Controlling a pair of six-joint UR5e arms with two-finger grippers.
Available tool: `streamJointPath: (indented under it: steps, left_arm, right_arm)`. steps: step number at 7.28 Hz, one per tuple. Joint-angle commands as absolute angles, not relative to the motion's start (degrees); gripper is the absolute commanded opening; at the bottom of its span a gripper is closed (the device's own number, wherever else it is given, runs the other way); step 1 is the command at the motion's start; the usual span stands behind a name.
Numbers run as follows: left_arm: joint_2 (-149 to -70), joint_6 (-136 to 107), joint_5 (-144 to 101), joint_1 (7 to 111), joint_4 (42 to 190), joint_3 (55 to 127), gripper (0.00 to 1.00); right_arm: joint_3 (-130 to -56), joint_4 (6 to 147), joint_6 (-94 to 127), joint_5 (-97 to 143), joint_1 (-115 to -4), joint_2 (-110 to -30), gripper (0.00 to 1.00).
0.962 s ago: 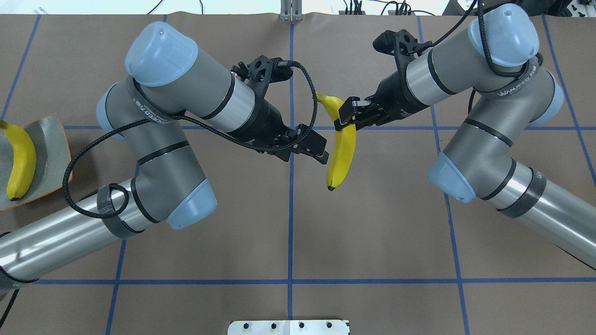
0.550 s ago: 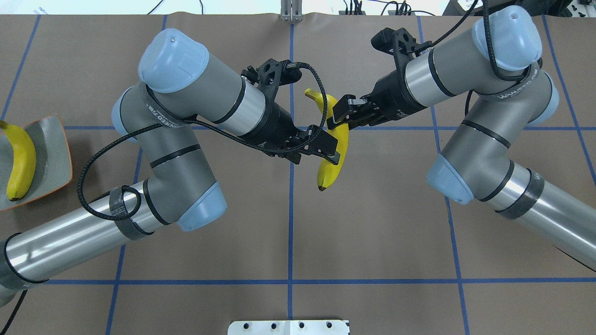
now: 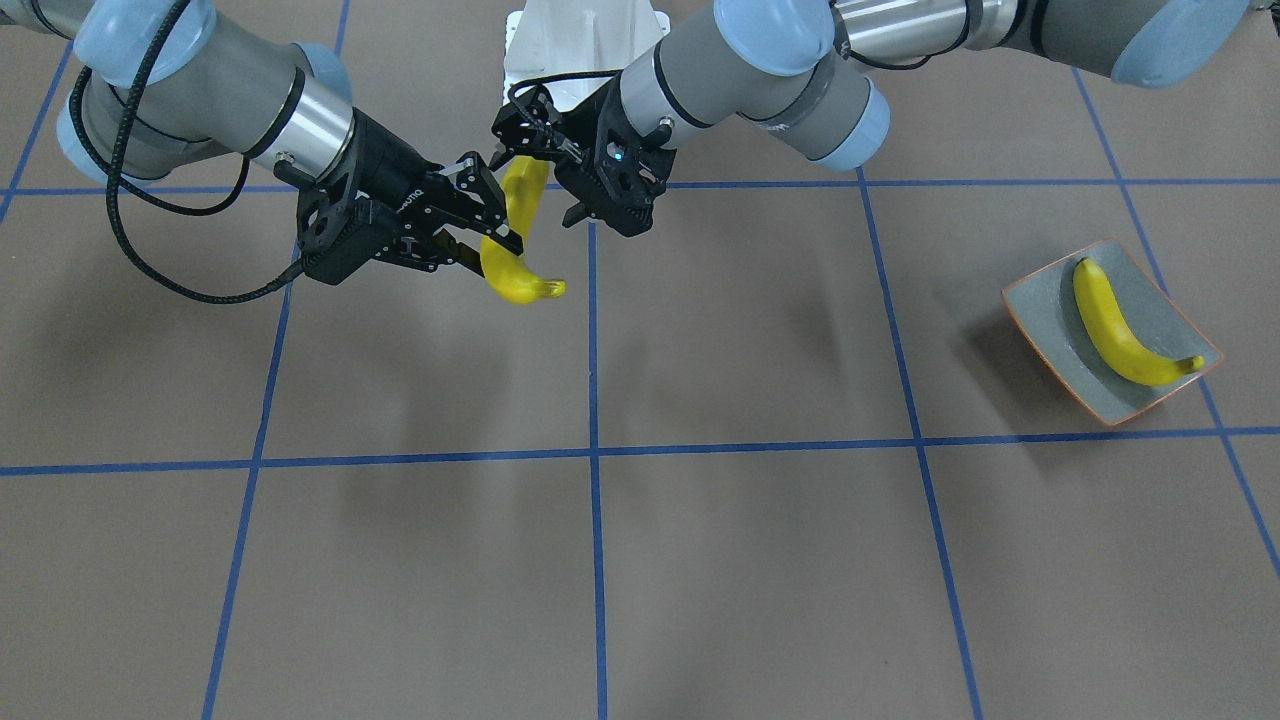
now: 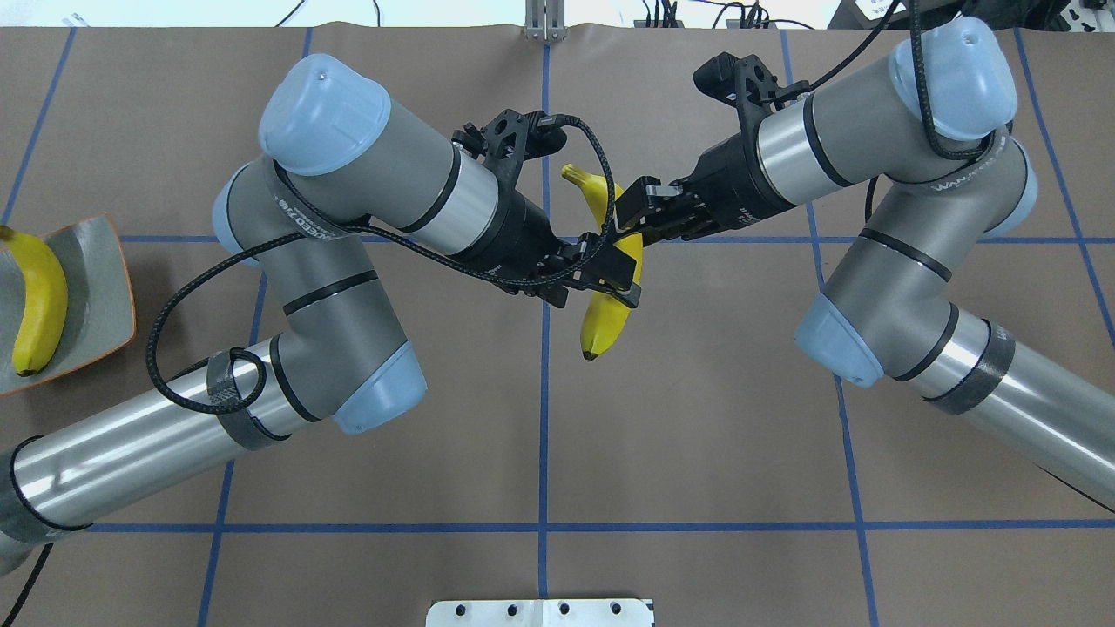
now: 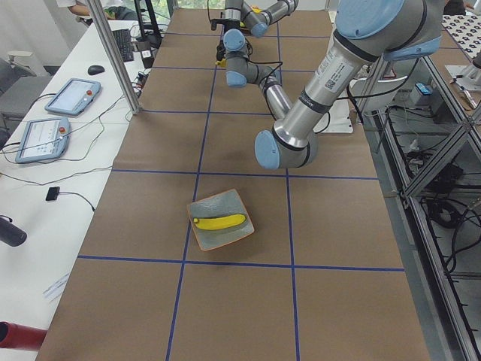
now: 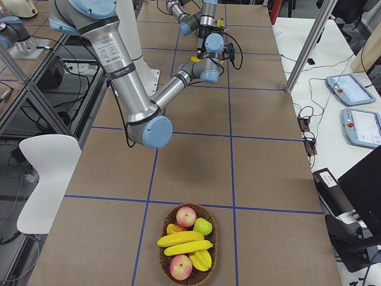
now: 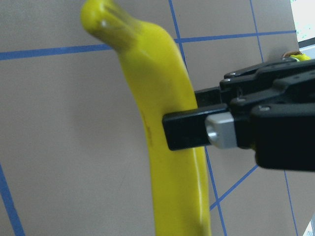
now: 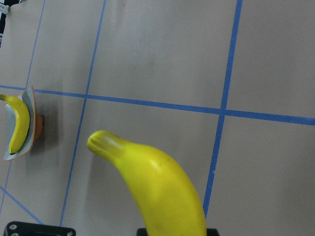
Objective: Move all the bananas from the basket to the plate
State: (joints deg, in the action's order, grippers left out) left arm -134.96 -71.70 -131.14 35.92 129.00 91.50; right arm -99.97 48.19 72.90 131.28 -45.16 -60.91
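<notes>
Mid-air handover at the centre of the table. In the overhead view the held banana [image 4: 607, 287] hangs between the two grippers, long axis running top-to-bottom in frame, stem end up near the upper centre, blunt tip pointing down toward the lower centre. The right gripper [image 4: 629, 219] comes in from the right and is clamped on the upper part of that banana; the left wrist view shows one of its fingers [image 7: 189, 130] pressed flat against the side of the fruit. The left gripper [image 4: 617, 280] comes in from the left and sits across the middle of the same banana, just below the right gripper's grip; its jaws straddle the fruit, but they haven't closed on it and are only around it. Judgement: the next move hinges on the left gripper clamping before the right lets go. The plate [image 4: 97, 296] is at the far left edge of the overhead frame with one banana [image 4: 39, 300] already lying in it. The basket [image 6: 188, 245], bottom centre of the right side view, holds two more bananas [image 6: 181, 243] among other fruit.
</notes>
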Motion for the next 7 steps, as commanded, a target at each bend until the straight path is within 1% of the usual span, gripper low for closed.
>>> streamJointPath:
  steps: [1, 4, 5, 6, 7]
  left_arm:
    - [-135.0, -71.72, -131.13, 35.77, 129.02, 91.41, 0.9]
    - [-135.0, -71.81, -131.13, 35.25, 129.29, 91.32, 0.82]
    - [-135.0, -73.46, -131.13, 35.16, 130.24, 91.32, 0.68]
    - [-134.91, -74.61, -131.13, 35.07, 130.69, 91.32, 0.14]
    - [-134.83, -74.62, -131.13, 35.07, 131.04, 91.32, 0.0]
  right_arm:
    - [-100.02, 46.77, 73.65, 131.48, -45.0, -60.91, 0.0]
    - [-99.84, 45.18, 75.06, 131.48, -45.0, -60.91, 0.0]
    - [-99.84, 45.18, 75.06, 131.48, -45.0, -60.91, 0.0]
    - [-99.84, 44.83, 75.15, 131.48, -45.0, -60.91, 0.0]
    - [-99.84, 44.65, 75.32, 131.48, -45.09, -60.91, 0.0]
